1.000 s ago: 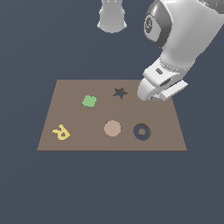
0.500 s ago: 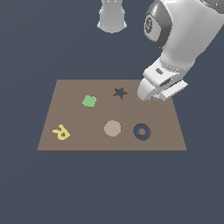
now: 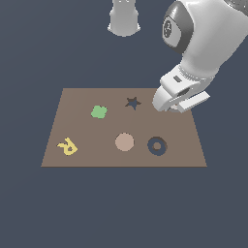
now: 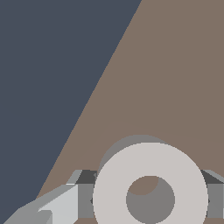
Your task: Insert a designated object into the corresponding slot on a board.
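Grey ring (image 4: 150, 183) sits right between pincer (image 4: 148, 194) fingers (image 4: 61, 205), fingers pressed on both sides, pincer clamped on ring. Ring held just above board (image 4: 175, 78), shadow under it. Pincer (image 3: 170, 103) beside star hole (image 3: 133, 102). Ring slot (image 3: 157, 145) nearer board's front edge, nothing in it.

We see the board (image 3: 87, 155) from above its near edge; our wrist view hugs its surface (image 4: 175, 65) closely.
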Controlling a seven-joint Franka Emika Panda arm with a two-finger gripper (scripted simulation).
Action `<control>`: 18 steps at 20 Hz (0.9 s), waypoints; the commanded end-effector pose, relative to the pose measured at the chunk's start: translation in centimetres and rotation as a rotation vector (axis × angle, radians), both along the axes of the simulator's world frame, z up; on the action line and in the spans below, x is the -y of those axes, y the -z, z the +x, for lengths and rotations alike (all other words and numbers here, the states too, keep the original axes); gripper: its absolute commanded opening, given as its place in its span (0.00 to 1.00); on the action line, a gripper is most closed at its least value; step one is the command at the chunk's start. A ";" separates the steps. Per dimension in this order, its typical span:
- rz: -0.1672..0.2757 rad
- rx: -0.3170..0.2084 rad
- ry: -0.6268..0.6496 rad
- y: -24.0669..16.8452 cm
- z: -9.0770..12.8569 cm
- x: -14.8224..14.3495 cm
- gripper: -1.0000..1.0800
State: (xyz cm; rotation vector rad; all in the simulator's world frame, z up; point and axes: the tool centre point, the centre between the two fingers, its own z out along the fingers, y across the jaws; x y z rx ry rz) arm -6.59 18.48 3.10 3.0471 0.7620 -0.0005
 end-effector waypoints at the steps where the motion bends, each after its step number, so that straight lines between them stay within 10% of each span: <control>1: 0.000 0.001 0.040 0.0 0.3 -0.3 0.00; 18: 0.001 0.001 0.584 -0.3 4.6 -2.6 0.00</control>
